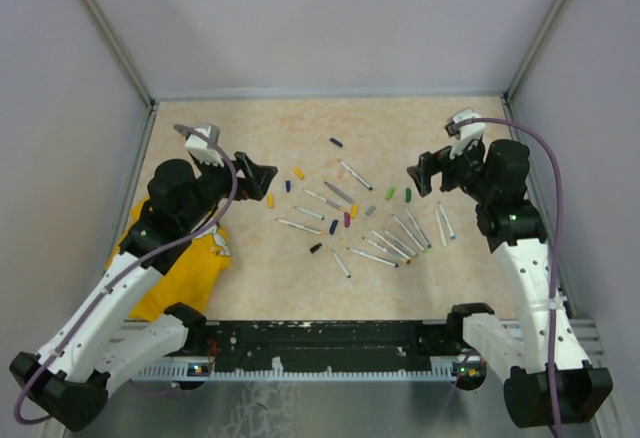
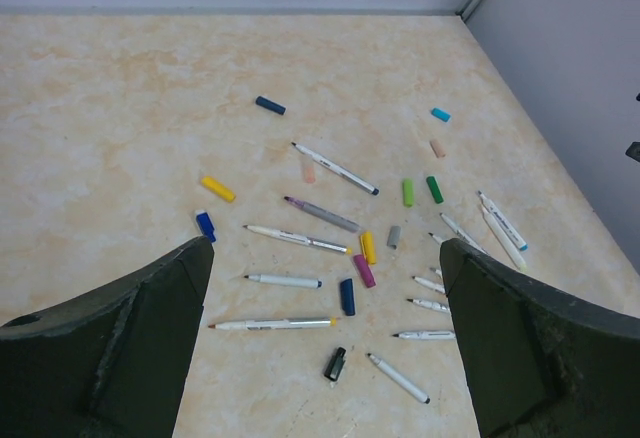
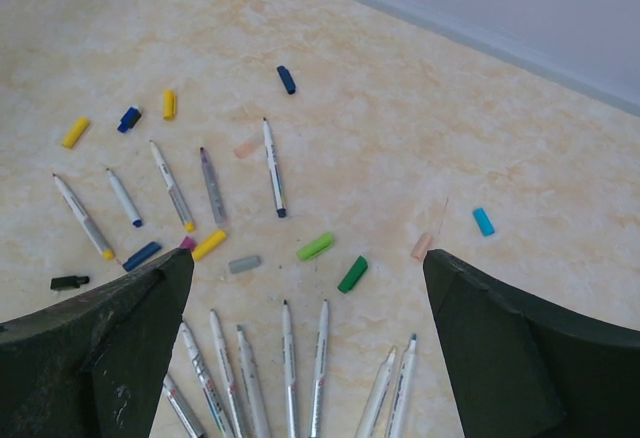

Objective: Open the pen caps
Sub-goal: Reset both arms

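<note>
Progress: pens (image 2: 283, 280) seem all uncapped | pen caps (image 2: 217, 189) loose on your table (image 2: 120, 88) | left fingers (image 2: 130, 348), right fingers (image 3: 100, 348) wide, empty | little left for you.

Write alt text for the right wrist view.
Uncapped pens and loose pen caps in yellow, blue, green, grey and black lie scattered on a beige marbled table. The right gripper hangs above them, open and empty, its dark fingers framing the bottom corners.
</note>
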Controlling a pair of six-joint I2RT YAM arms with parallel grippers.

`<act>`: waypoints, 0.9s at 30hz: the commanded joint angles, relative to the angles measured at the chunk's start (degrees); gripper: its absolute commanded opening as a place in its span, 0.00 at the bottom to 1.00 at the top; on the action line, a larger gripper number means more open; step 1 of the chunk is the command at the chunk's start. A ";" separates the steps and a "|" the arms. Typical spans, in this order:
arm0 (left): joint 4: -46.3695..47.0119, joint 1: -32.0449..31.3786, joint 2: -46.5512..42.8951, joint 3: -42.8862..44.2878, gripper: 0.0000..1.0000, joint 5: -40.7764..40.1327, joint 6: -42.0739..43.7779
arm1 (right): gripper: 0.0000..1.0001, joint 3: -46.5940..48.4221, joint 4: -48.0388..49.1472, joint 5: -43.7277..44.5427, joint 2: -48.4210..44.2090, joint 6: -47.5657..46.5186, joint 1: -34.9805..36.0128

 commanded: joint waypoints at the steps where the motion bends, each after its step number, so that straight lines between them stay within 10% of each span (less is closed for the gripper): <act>1: -2.73 0.06 0.93 3.27 1.00 2.01 2.47 | 0.98 3.49 0.14 -0.88 -1.65 -0.52 -0.59; 27: -7.07 0.02 0.87 4.58 1.00 3.03 5.46 | 0.98 9.27 -5.35 3.20 -4.66 6.40 -0.58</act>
